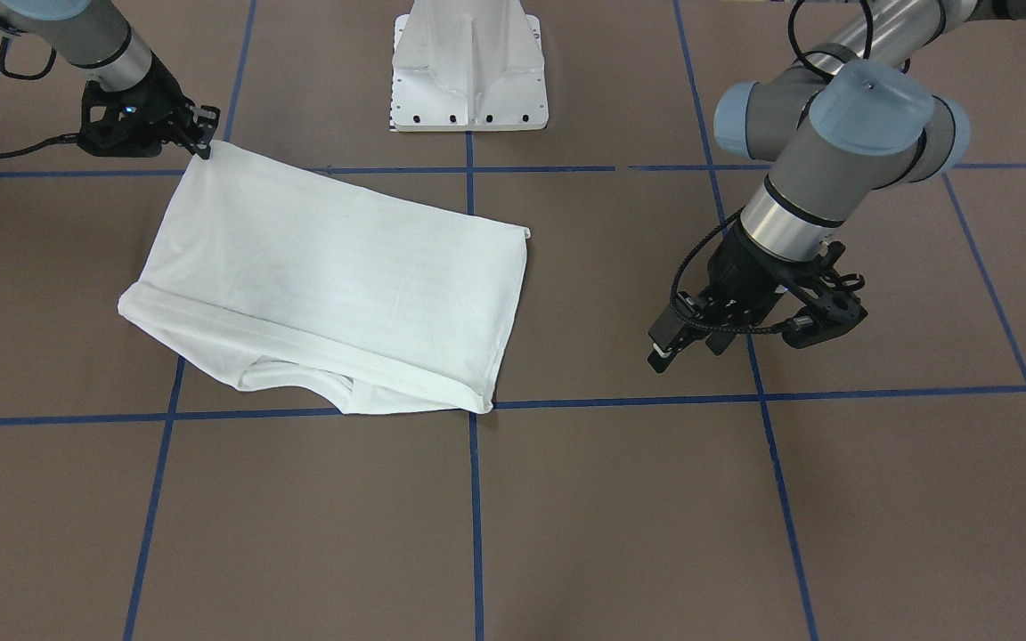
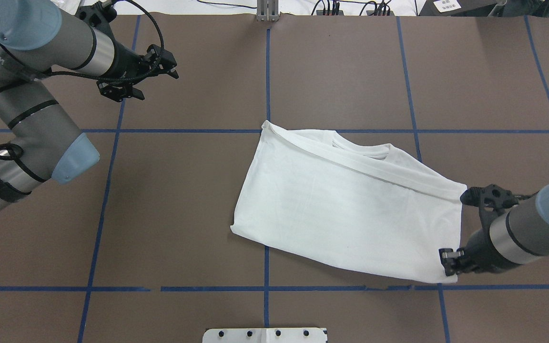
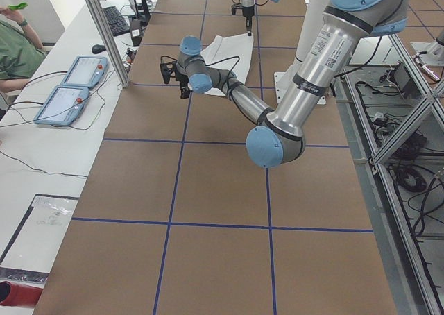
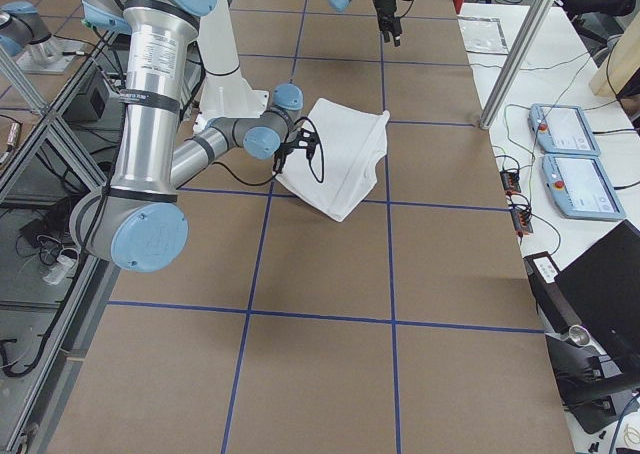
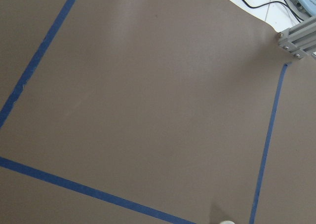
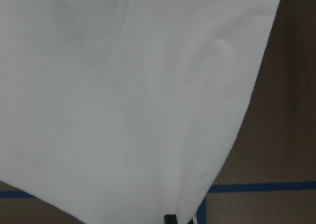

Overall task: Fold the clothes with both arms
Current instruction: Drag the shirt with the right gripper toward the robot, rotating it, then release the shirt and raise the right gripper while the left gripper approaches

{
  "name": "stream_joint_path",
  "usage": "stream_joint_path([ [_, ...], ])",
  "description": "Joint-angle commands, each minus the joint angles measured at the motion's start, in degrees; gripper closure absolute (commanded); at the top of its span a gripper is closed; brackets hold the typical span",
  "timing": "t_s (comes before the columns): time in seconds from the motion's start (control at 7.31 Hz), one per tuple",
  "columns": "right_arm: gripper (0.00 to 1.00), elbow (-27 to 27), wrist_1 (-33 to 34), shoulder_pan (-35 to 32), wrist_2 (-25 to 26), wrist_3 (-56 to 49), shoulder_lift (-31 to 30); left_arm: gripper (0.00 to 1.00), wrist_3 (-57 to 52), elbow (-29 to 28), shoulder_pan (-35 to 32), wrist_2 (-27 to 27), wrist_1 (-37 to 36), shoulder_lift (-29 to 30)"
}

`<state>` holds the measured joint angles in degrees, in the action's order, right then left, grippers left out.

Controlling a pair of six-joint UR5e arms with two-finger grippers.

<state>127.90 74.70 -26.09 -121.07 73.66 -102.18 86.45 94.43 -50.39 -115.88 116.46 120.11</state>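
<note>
white t-shirt (image 1: 335, 276) folded, its corner pinched in right gripper (image 1: 204, 142) (jaws closed on cloth); left gripper (image 1: 666, 343) well apart, jaws wide open; collar (image 2: 365, 150) partly covered by fold

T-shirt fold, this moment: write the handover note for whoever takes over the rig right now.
Right tool: shut on the T-shirt at its corner nearest the robot.
Left tool: open, empty, above the bare table, well clear of the cloth.
T-shirt: a rough rectangle on the robot's right half, collar at the operators' edge, no sleeves showing.
Done: sleeves seemingly folded in.
Left: probably the further folds; the left tool has no corner yet.
</note>
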Motion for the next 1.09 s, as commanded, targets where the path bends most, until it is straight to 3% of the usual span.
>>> stream_joint_path([
  [0.0, 1.00, 1.65, 0.01, 10.57, -2.41, 0.08, -3.01, 0.01, 0.12, 1.37, 0.64, 0.30, 0.00, -0.13],
  [0.14, 0.98, 1.65, 0.01, 14.36, -2.50, 0.08, -3.11, 0.01, 0.12, 1.72, 0.55, 0.30, 0.00, -0.13],
  [0.27, 0.01, 1.74, -0.08, 16.31, -2.42, 0.08, -3.11, 0.01, 0.03, 1.99, 0.64, 0.39, 0.00, -0.13],
  [0.55, 0.00, 1.91, -0.34, 15.03, -1.90, 0.17, -2.67, 0.01, 0.03, 2.16, 1.60, 0.39, 0.00, -0.13],
  [0.96, 0.00, 1.74, -0.52, -1.71, -1.89, 0.17, 5.21, 0.01, 4.12, 2.16, 8.08, 0.30, -0.26, -0.13],
])
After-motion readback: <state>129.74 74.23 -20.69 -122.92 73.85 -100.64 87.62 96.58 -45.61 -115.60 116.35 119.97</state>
